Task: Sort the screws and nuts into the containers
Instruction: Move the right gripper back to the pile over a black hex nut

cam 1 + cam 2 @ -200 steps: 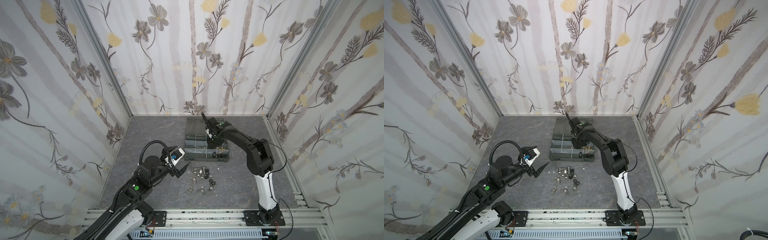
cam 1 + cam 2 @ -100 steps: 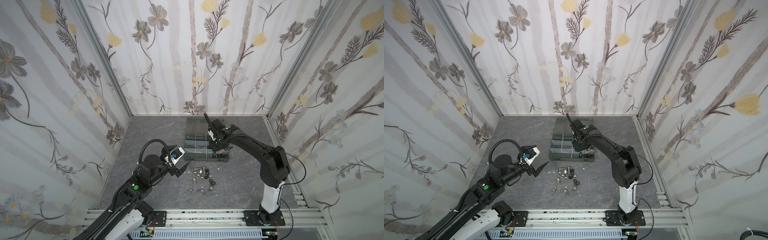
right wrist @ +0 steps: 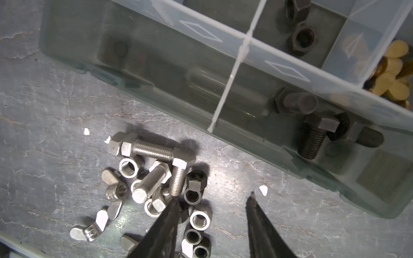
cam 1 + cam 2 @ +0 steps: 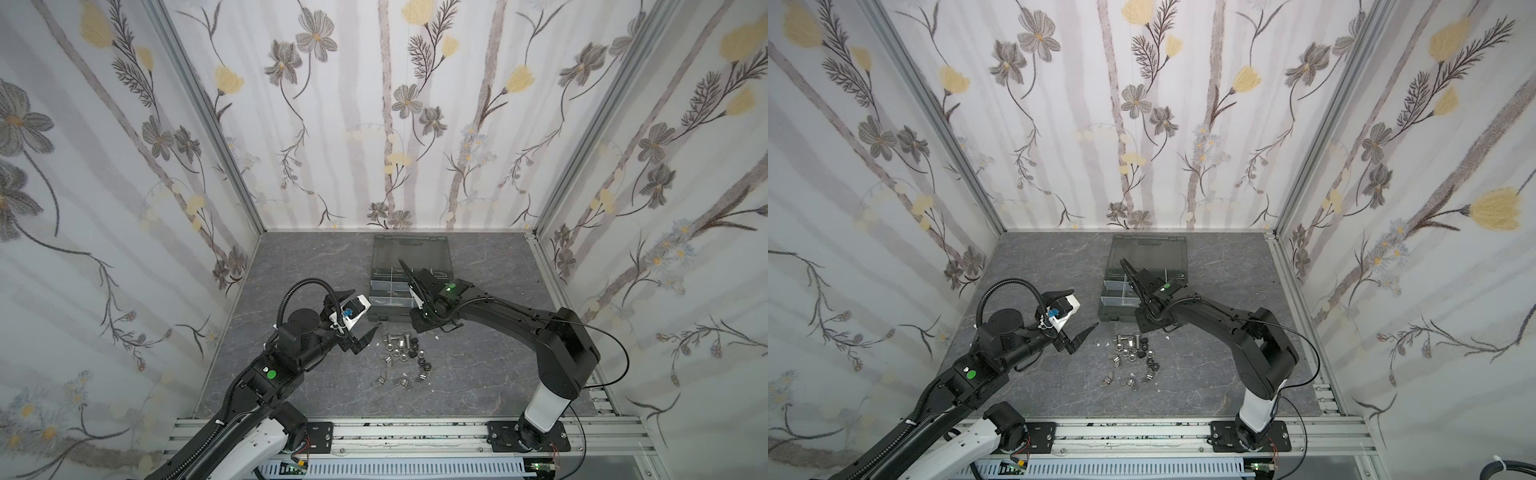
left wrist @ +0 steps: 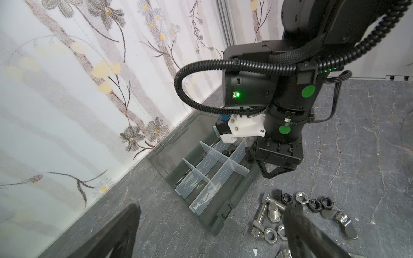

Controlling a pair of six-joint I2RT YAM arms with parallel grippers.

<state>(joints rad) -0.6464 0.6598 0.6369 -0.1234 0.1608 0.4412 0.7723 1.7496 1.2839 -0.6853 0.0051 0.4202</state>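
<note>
A loose pile of silver screws [image 4: 395, 338] and silver and black nuts [image 4: 409, 361] lies on the grey table just in front of the containers [image 4: 388, 291], the compartments of a dark organizer case. My right gripper [image 4: 417, 328] hangs open over the table between the case's front wall and the pile. Its fingertips [image 3: 176, 201] stand apart with nothing between them, the screws [image 3: 152, 149] and nuts [image 3: 192, 196] beside one finger. Black screws [image 3: 310, 140], black nuts [image 3: 301, 38] and brass wing nuts [image 3: 393, 73] lie in separate compartments. My left gripper [image 4: 365, 309] hovers wide open and empty, left of the pile.
The case's smoky lid [image 4: 409, 253] lies folded open toward the back wall. Small white specks [image 3: 263, 189] dot the table near the pile. Silver wing nuts [image 4: 380, 380] lie at the pile's near edge. Patterned walls close in three sides.
My right gripper has moved from above the case toward the near side, down past its front wall to the pile, and its jaws have spread wider. The left arm has stayed put.
</note>
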